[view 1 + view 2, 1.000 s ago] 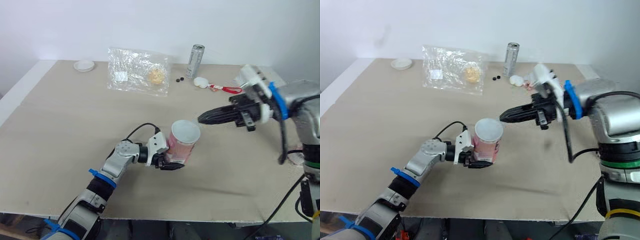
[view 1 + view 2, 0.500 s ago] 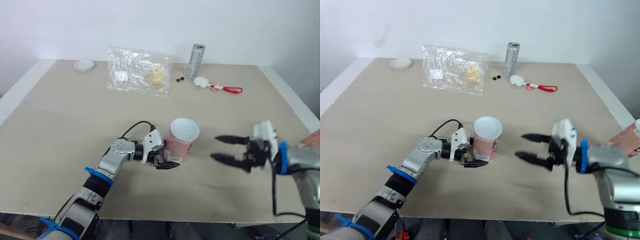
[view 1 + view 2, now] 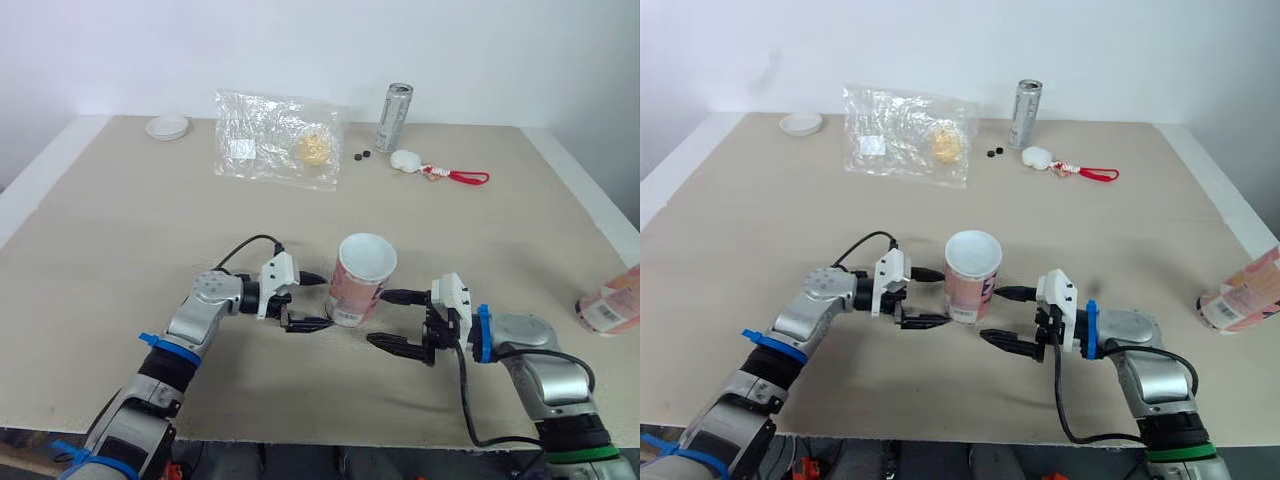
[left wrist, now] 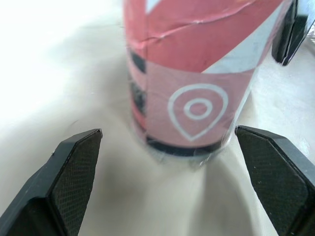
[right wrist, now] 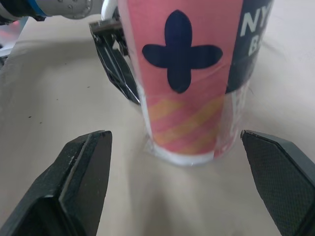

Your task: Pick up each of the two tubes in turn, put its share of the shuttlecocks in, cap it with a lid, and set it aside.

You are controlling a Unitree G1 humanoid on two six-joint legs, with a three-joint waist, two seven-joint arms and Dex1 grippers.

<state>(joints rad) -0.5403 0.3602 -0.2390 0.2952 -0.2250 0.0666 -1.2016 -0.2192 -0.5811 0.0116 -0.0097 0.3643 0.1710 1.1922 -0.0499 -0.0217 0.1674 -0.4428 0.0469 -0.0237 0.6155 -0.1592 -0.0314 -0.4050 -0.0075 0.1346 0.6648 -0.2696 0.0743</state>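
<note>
As both jaws gape, tube (image 3: 358,282) upright mid-table (image 3: 120,250)

Pink tube (image 5: 189,103) with a navy cross and orange stripes; silver can (image 3: 393,118); red cord (image 3: 463,178)

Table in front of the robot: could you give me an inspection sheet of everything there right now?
Surface: beige table.
Job's things: pink tube upright, open-topped, mid-table; second tube lying at the right edge; white lid at far left.
Clutter: plastic bag, can, white charm on red cord.
Claws: left claw and right claw open, either side of the pink tube, not touching.
Cables: black cable looping off the left arm.
Surroundings: white wall.
</note>
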